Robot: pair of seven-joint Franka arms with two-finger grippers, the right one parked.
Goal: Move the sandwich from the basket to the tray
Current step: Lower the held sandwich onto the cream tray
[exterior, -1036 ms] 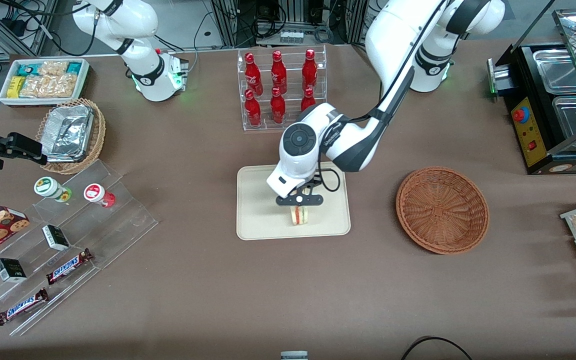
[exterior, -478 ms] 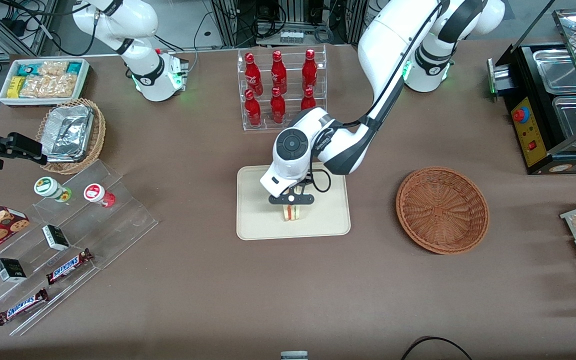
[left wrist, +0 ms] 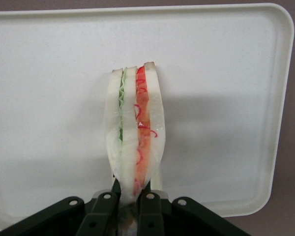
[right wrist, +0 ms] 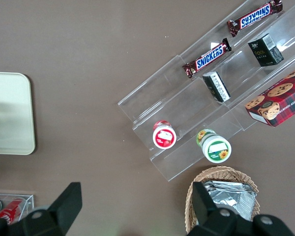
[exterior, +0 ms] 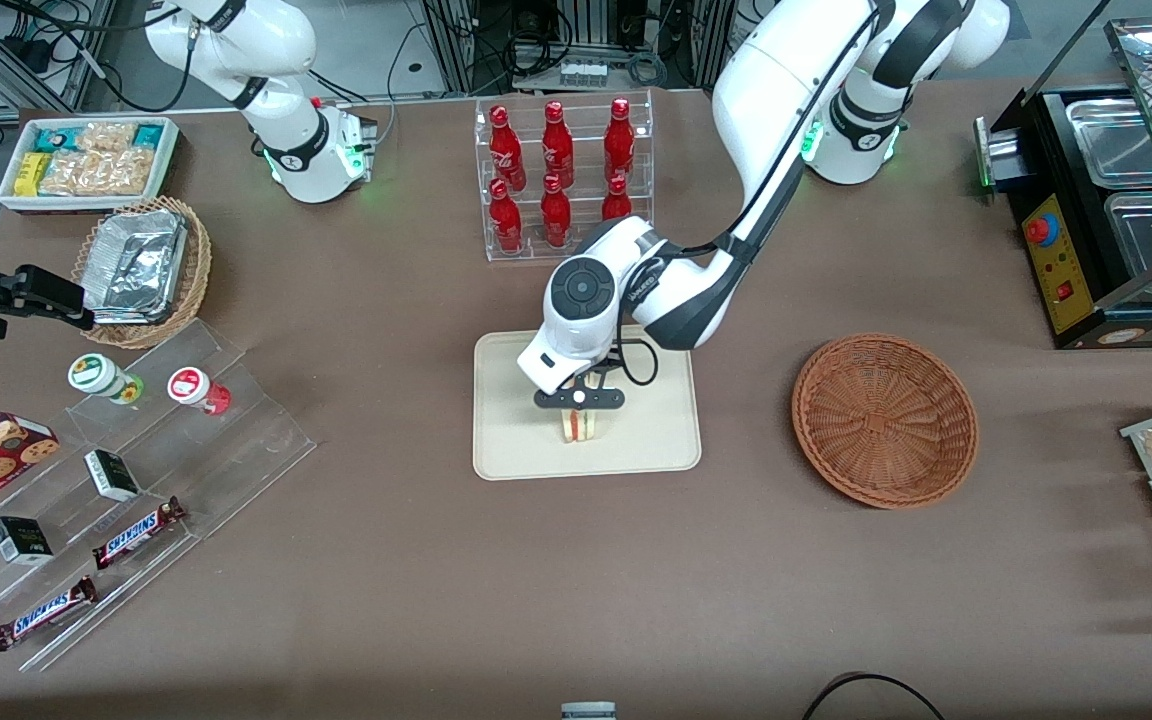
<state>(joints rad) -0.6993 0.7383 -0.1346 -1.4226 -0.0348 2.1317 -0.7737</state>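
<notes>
So the left arm's gripper point(exterior: 579, 415) is sitting right over the tray point(exterior: 516, 445), and its black fingers point(left wrist: 104, 209) are pinched narrow around the sandwich point(exterior: 579, 426), clamping it by one end. In the wrist view you can see the sandwich point(left wrist: 135, 142) is standing on edge, cut side showing, with the green filling layer running along one slice and the red and orange stuff along the other, and the bread is bulging out a bit in the middle where it's getting squeezed. It's casting a shadow on the cream tray point(left wrist: 226, 98), and I honestly can't tell whether it's touching the tray surface or hanging just above it. In the front view it's sitting roughly in the middle of the tray, a bit toward the edge nearer the camera. The reddish-brown basket point(exterior: 884, 420) is sitting well apart from the tray, toward the working arm's end of the table, with nothing in it. The rack of red bottles point(exterior: 561, 175) is standing farther from the front camera than the tray, with the arm's wrist hanging between them.
</notes>
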